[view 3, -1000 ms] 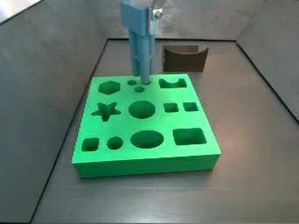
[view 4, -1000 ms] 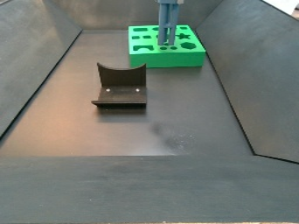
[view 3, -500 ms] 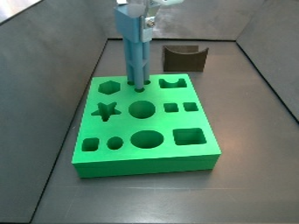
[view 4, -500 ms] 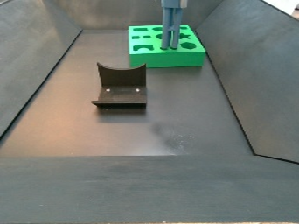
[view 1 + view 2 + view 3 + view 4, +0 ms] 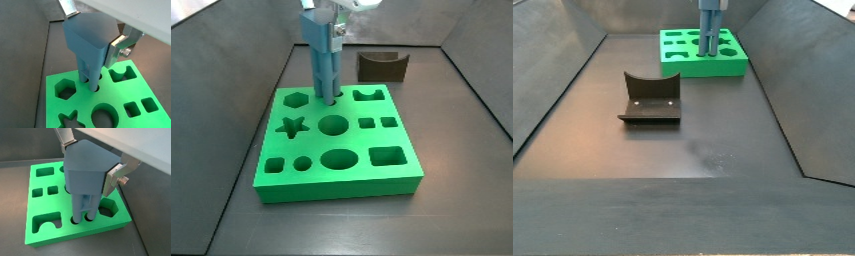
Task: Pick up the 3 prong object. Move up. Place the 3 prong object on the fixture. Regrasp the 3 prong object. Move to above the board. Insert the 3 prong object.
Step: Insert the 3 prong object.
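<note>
The light blue-grey 3 prong object (image 5: 88, 45) stands upright between my gripper's silver fingers (image 5: 123, 44). My gripper (image 5: 90, 159) is shut on its wide upper body. Its prongs reach down to just above the small holes of the bright green board (image 5: 57, 235), as both wrist views show. In both side views the object (image 5: 321, 65) (image 5: 710, 35) rises straight up over the board (image 5: 372, 170) (image 5: 694, 66) near one edge, between the hexagon cut-out and the notched cut-out. The dark brown fixture (image 5: 382, 66) (image 5: 649, 99) stands empty on the floor apart from the board.
Grey walls (image 5: 251, 40) ring the dark floor (image 5: 687, 140). The board's star, circle and square cut-outs (image 5: 334, 125) lie open in front of the gripper. The fixture stands behind the board in a side view (image 5: 382, 66).
The gripper and the 3 prong object have moved a little sideways, and the prongs are still just above the board's small holes. The board and the fixture have not moved.
</note>
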